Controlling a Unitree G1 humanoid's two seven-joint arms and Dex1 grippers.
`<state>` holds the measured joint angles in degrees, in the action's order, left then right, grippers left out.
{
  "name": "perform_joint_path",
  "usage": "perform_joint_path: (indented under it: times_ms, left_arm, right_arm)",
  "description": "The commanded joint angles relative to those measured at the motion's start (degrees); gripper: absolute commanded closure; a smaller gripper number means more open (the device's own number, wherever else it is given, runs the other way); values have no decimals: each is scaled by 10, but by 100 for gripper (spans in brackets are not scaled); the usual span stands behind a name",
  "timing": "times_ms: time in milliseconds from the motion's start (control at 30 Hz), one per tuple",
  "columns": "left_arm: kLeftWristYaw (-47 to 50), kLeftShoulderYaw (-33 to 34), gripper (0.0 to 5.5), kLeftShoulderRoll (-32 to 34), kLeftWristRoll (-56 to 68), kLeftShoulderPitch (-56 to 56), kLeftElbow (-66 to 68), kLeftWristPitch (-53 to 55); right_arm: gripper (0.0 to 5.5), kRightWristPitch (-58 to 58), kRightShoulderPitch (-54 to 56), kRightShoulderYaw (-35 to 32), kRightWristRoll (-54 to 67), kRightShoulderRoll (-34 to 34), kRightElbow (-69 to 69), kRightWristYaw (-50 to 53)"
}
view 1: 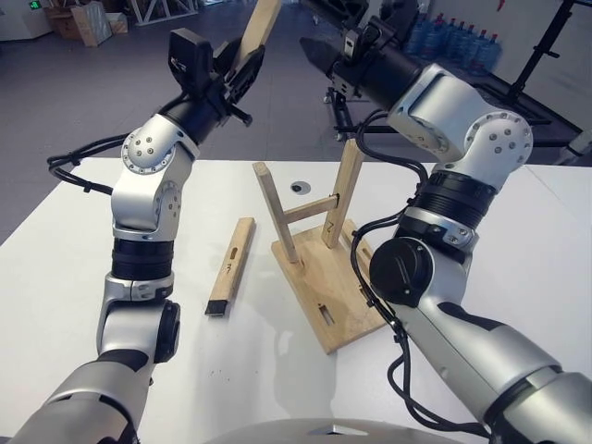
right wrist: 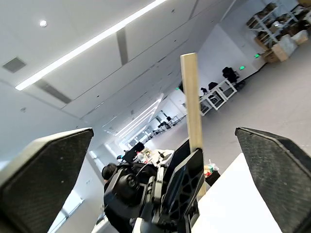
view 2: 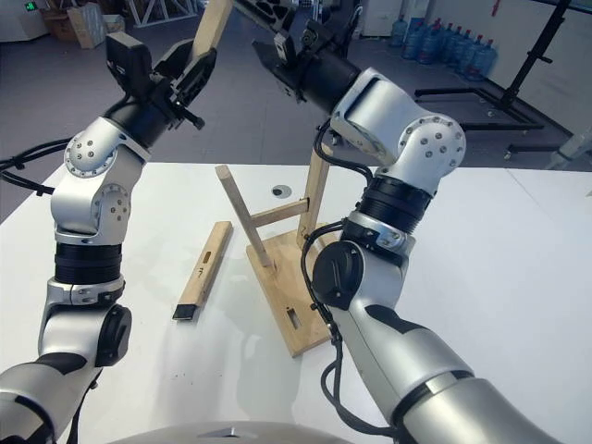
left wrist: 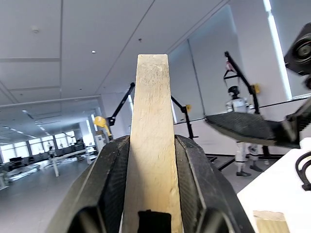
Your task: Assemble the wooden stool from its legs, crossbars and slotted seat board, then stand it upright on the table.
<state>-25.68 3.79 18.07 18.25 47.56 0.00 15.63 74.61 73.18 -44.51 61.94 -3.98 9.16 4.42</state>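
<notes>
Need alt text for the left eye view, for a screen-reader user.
The robot's left hand holds a wooden leg up above a white table, with the open right hand raised opposite it. On the table the seat board lies flat with two legs standing on it, joined by a crossbar; a loose leg lies to its left.

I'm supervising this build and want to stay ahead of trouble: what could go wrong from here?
The leg held high by the left gripper sits close to the open right gripper; a handover could knock it loose. The two fitted legs lean on the seat board; pressing in another might unseat them.
</notes>
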Motion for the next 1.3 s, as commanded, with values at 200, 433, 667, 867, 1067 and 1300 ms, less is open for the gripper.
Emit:
perform_joint_path:
  times_ms: [200, 433, 667, 867, 1067, 1300]
  left_arm:
    - [-10, -26, 422, -22, 19, -21, -57, 43]
    - [-9, -35, 422, -22, 12, -35, -69, 52]
    - [-6, -33, 422, -22, 8, -33, -67, 52]
    - [-1, -34, 422, -24, 7, -31, -69, 52]
    - [-1, -35, 422, -25, 7, -28, -70, 53]
    - [-1, -37, 422, -25, 6, -29, -72, 52]
  right_arm:
    - [10, -101, 10, 55, 15, 11, 75, 25]
    - [10, -164, 9, 96, 26, 21, 87, 7]
    - [10, -181, -4, 117, 37, 30, 86, 10]
    - [120, -186, -14, 134, 43, 33, 88, 14]
    - [219, -192, -18, 145, 46, 33, 87, 16]
    - [339, -199, -20, 152, 52, 35, 84, 20]
